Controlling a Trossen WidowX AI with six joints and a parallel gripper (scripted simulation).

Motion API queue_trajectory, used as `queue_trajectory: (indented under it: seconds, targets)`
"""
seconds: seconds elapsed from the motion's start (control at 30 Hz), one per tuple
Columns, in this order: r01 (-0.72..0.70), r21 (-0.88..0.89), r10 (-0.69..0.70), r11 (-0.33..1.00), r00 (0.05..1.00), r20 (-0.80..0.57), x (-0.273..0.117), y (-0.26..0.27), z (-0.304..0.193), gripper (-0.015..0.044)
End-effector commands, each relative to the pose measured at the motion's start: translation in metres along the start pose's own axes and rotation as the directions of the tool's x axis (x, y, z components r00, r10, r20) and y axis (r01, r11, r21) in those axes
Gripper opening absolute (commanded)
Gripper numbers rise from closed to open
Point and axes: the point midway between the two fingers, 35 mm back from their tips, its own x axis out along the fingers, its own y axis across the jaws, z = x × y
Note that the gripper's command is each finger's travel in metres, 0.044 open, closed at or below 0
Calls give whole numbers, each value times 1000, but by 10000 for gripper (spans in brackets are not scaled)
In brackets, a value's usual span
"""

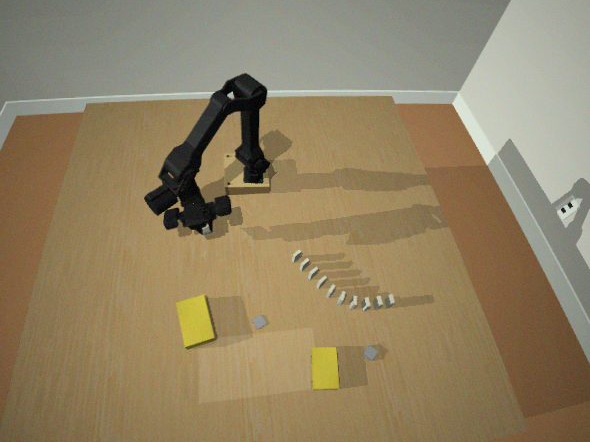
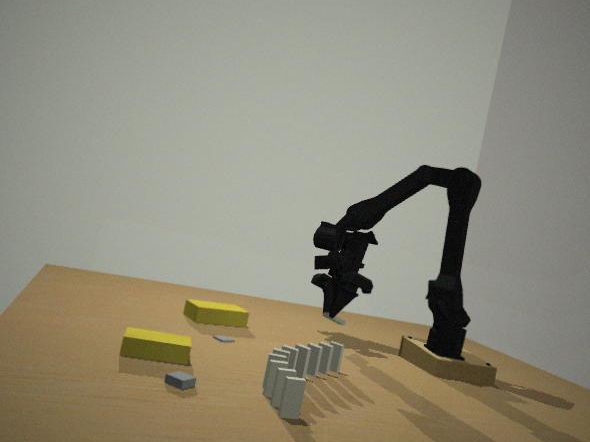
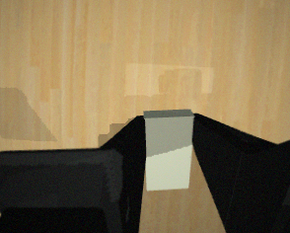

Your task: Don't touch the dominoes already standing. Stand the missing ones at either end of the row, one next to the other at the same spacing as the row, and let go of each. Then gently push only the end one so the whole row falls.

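Observation:
My gripper (image 1: 204,228) (image 2: 329,314) (image 3: 167,122) is shut on a pale domino (image 1: 207,229) (image 2: 336,319) (image 3: 169,170). It holds it above the table, left of the row in the top view. The held domino lies nearly level, with its broad face showing between the fingers in the wrist view. Several pale dominoes stand upright in a curved row; one end domino (image 1: 297,256) (image 2: 337,357) is nearer the arm's base, and the other end domino (image 1: 390,300) (image 2: 293,397) is farther from it. The row is out of the wrist view.
A yellow block (image 1: 195,321) (image 2: 216,313) lies at the left in the top view, another yellow block (image 1: 325,368) (image 2: 156,346) nearer its bottom edge. A thin grey piece (image 1: 259,321) (image 2: 224,339) and a thicker grey block (image 1: 370,353) (image 2: 180,380) lie beyond the row from the arm's base.

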Motion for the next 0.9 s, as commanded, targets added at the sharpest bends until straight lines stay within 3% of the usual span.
queue_trajectory:
  seconds: [0.0, 0.43, 0.87]
  targets:
    - [-44, -7, 45, 999, 994, 101, 10, -2, -3, 107]
    - [-90, -53, 105, 994, 876, 471, 23, -7, -11, 107]
    - [8, -81, 59, 997, 618, 784, 12, -5, -24, 107]
